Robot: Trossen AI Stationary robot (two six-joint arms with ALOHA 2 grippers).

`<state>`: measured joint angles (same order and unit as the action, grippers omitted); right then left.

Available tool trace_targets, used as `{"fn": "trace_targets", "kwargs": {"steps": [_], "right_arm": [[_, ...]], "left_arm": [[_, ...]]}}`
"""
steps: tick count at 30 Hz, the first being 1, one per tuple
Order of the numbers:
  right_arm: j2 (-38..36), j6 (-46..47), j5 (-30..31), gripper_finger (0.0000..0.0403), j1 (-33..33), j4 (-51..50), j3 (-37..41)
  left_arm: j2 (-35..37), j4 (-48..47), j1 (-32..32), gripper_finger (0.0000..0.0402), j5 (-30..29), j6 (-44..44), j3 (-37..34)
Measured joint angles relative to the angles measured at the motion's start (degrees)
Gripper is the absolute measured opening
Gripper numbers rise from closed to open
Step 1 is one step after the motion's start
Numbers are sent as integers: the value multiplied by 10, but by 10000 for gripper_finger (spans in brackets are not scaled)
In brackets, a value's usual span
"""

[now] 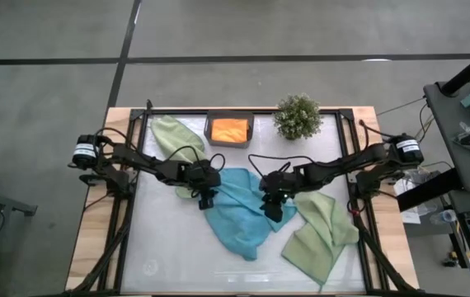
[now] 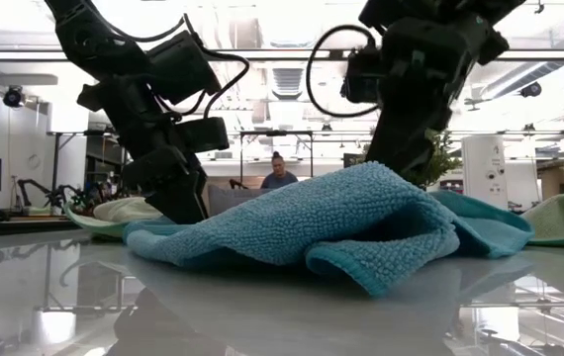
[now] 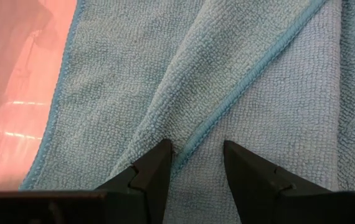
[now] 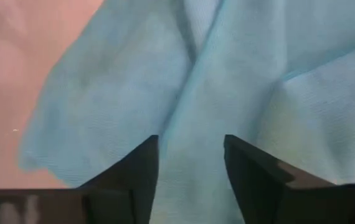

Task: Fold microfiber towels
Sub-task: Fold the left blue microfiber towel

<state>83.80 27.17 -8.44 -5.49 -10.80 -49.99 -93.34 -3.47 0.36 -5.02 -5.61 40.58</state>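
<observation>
A teal-blue towel (image 1: 237,213) lies rumpled near the middle of the table (image 1: 177,260), humped into a soft ridge in the low view, one corner trailing toward the front edge. The left gripper (image 1: 206,196) stands at its left edge, fingers (image 3: 156,171) pressed down on the cloth with a hemmed fold lying between them; the jaws are parted and no cloth is seen clamped. The right gripper (image 1: 271,206) stands at the towel's right side, directly above the blue cloth, its fingers (image 4: 143,168) likewise apart with cloth showing in the gap; whether it pinches any of that cloth cannot be told. A light green towel (image 1: 321,233) lies folded over itself just right of the blue one, its upper edge touching or tucked beside it, reaching toward the front right corner. A second light green towel (image 1: 171,139) lies at the back left, partly under the left arm. An orange towel (image 1: 229,129) sits inside a dark tray (image 1: 229,116) at the back centre, and a small potted plant (image 1: 298,116) stands just right of the tray. In the low view a person (image 2: 279,175) sits in the room well behind the table.
</observation>
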Motion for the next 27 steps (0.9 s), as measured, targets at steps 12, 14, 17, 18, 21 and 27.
{"fn": "trace_targets", "kwargs": {"steps": [12,14,17,18,21,27], "right_arm": [[29,-211,68,195,53,96,27],[47,-221,20,194,70,106,27],[72,-221,-34,194,96,118,27],[80,-222,-49,194,103,119,27],[102,-223,-116,194,119,129,27],[102,-208,-209,194,134,118,27]], "left_arm": [[0,0,0,137,0,1,0],[0,0,0,137,0,1,0],[0,1,0,137,0,1,0],[0,0,0,137,0,1,0],[0,0,0,137,0,2,0],[0,0,0,137,0,3,0]]}}
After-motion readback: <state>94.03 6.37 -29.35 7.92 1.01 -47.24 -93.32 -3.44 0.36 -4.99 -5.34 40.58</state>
